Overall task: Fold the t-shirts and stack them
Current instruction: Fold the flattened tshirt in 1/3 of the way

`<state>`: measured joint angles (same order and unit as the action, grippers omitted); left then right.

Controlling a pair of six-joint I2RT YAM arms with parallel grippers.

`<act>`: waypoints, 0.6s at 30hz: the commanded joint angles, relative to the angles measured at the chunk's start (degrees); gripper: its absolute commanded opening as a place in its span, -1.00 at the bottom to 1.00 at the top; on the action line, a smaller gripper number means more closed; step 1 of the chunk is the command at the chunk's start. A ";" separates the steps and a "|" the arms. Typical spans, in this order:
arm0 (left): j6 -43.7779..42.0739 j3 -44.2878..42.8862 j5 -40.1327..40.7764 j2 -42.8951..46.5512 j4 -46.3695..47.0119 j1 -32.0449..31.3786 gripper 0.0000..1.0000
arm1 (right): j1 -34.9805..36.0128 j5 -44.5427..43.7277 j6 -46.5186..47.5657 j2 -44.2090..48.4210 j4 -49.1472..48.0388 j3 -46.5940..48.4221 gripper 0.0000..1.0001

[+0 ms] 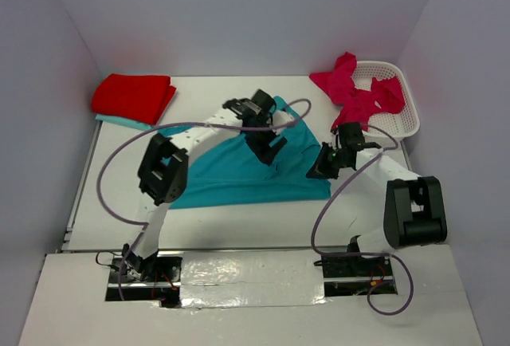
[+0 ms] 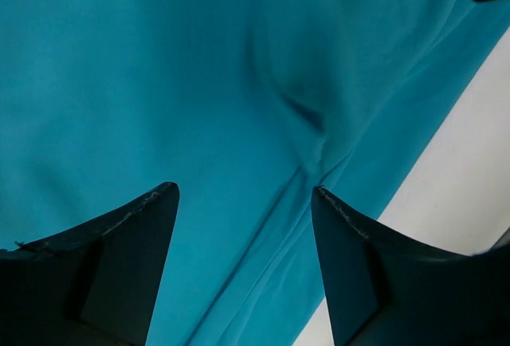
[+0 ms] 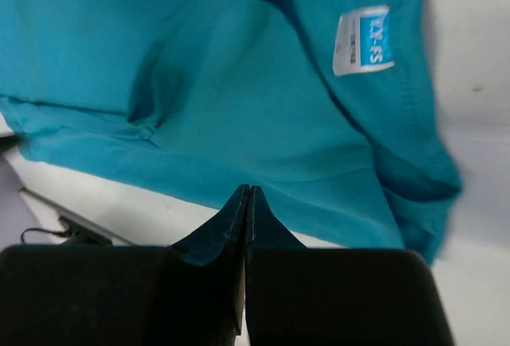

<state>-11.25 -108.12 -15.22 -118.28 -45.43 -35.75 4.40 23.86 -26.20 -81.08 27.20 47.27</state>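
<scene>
While the left end effector (image 2: 243,190) hangs over the spread teal t-shirt (image 1: 231,178), I see its fingers (image 2: 119,234) standing apart with nothing between them. The cloth lies directly beneath, with a small pucker just ahead of the tips. The shirt's edge and the bare worktop (image 2: 454,194) run off to that end effector's right.

My right end effector (image 3: 247,190) has its fingers pressed together, and I see no cloth caught in them. The shirt's hem lies just ahead of its tips, with a white size label (image 3: 362,41) farther ahead and to the right.

Well off to the left end effector's left, a folded red t-shirt (image 1: 134,95) rests on another teal t-shirt (image 1: 119,120). Beyond the right end effector, magenta t-shirts (image 1: 358,95) spill over a white basket (image 1: 406,119).
</scene>
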 commanded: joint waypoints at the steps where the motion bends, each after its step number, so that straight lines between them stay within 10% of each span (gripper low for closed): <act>1: 5.43 -2.80 -2.35 -3.70 2.62 -2.30 0.60 | 0.43 6.47 -4.21 -2.50 -10.14 -3.67 -1.00; 18: 7.38 1.24 -4.47 -6.26 6.49 -6.70 0.62 | 0.43 4.01 -7.29 -11.12 -16.31 -8.95 -1.00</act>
<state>-4.27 -107.31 -17.26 -126.65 -40.25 -40.71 4.62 30.50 -32.71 -90.91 12.40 38.50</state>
